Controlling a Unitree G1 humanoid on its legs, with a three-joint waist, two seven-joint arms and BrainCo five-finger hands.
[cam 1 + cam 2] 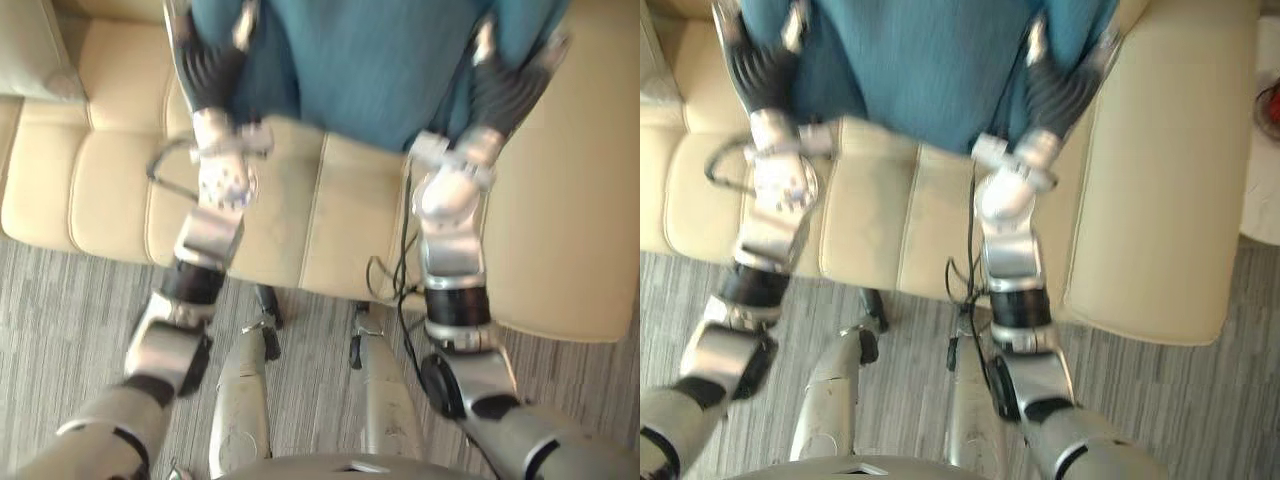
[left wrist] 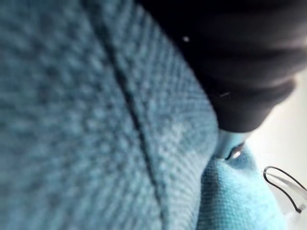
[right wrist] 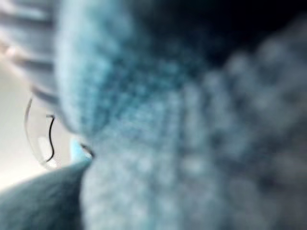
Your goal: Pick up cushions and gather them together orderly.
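Note:
A blue knitted cushion [image 1: 370,60] hangs above the cream sofa seat [image 1: 290,220], held between both hands. My left hand [image 1: 212,70] grips its left edge, thumb on the front face. At the cushion's right edge my right hand [image 1: 510,85] does the same, its silver fingers spread over the cloth. Seen from the left wrist, the blue weave [image 2: 72,120] lies right against the hand's dark cover [image 2: 230,57]. The right wrist view shows the same cloth [image 3: 192,143] pressed close.
A cream cushion [image 1: 30,50] leans at the sofa's far left. The broad armrest [image 1: 570,200] closes off the right end of the sofa. Beyond it stands a white surface with a red object [image 1: 1270,110]. Grey striped carpet [image 1: 60,310] lies in front of the sofa.

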